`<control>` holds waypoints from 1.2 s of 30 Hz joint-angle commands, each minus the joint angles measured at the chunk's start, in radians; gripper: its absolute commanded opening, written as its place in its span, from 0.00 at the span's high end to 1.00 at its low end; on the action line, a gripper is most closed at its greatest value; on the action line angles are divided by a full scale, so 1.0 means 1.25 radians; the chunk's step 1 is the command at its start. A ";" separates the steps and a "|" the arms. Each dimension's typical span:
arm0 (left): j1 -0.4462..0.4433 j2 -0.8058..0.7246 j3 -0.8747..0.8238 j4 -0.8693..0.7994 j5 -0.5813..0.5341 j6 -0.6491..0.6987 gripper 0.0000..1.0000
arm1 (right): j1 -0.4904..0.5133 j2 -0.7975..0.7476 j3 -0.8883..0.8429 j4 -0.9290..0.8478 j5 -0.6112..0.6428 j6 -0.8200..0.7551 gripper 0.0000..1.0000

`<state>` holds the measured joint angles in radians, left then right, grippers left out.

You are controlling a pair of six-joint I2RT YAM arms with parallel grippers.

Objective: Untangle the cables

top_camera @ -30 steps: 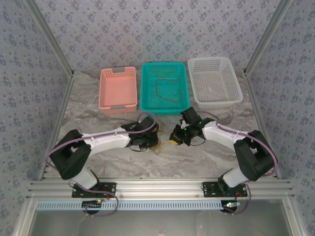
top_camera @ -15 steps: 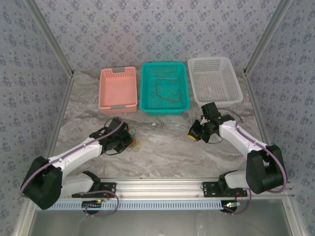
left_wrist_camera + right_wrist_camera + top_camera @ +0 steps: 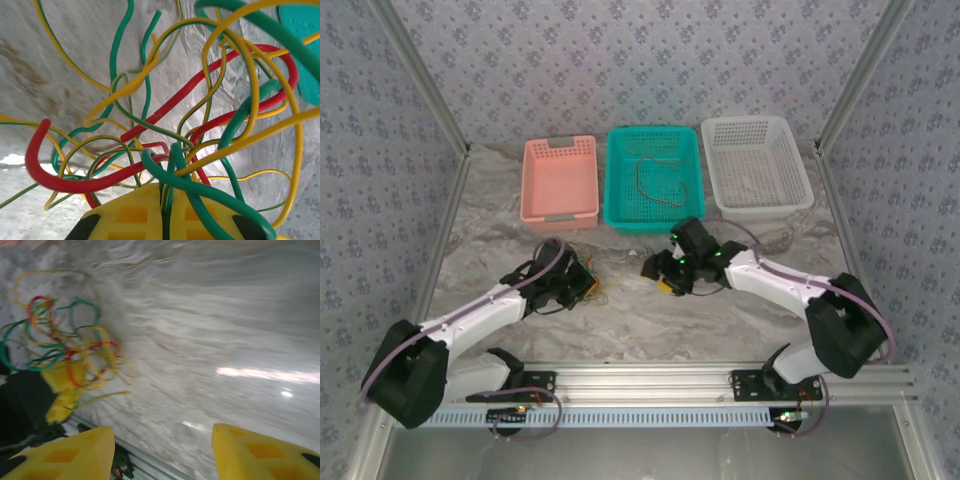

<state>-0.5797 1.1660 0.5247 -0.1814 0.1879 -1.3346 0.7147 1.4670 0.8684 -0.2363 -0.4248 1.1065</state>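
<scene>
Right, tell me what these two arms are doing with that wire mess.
The left gripper is shut on a tangle of yellow, red and green cables. The right gripper is open over the table, facing the tangle from the side and not touching it. One brown cable already lies in the teal basket. The rest is not yet separated.
</scene>
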 commanded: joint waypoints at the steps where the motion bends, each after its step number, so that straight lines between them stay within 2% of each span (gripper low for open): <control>1: -0.036 0.031 0.039 0.042 0.023 -0.047 1.00 | 0.021 0.053 0.034 0.159 0.010 0.121 0.39; 3: -0.053 0.047 0.042 0.056 0.016 -0.056 1.00 | 0.029 0.084 0.054 0.170 0.002 0.145 0.40; 5: -0.064 0.059 0.042 0.076 0.013 -0.066 1.00 | 0.043 0.110 0.069 0.165 0.002 0.156 0.46; 9: -0.073 0.067 0.063 0.073 0.008 -0.062 1.00 | 0.058 0.150 0.090 0.061 0.018 0.152 0.74; 12: -0.073 0.061 0.070 0.057 0.007 -0.056 1.00 | 0.056 0.165 0.094 -0.012 0.032 0.132 0.76; 16: -0.075 0.055 0.060 0.057 0.008 -0.060 1.00 | 0.050 0.175 0.086 -0.014 0.041 0.135 0.77; 17: -0.074 0.053 0.058 0.057 0.008 -0.061 1.00 | 0.050 0.175 0.088 -0.017 0.045 0.134 0.79; 20: -0.074 0.043 0.055 0.040 0.002 -0.058 1.00 | 0.048 0.168 0.095 -0.040 0.070 0.123 1.00; 22: -0.070 0.027 0.057 0.001 -0.010 -0.050 1.00 | 0.044 0.151 0.097 -0.087 0.099 0.099 1.00; 25: -0.049 -0.013 0.050 -0.072 -0.038 -0.041 0.82 | 0.024 0.117 0.072 -0.138 0.120 0.064 1.00; 29: 0.006 -0.048 0.004 -0.090 -0.028 -0.035 0.59 | -0.001 0.082 0.029 -0.157 0.107 0.021 1.00; 31: 0.024 -0.049 -0.005 -0.087 -0.017 -0.028 0.54 | -0.005 0.080 0.031 -0.180 0.105 -0.003 1.00; 36: 0.019 -0.036 0.033 -0.098 0.000 0.006 0.52 | -0.013 0.084 0.019 -0.199 0.109 -0.025 1.00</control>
<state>-0.5499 1.1145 0.5343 -0.2302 0.1722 -1.3437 0.7048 1.5852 0.9043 -0.4179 -0.3096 1.1233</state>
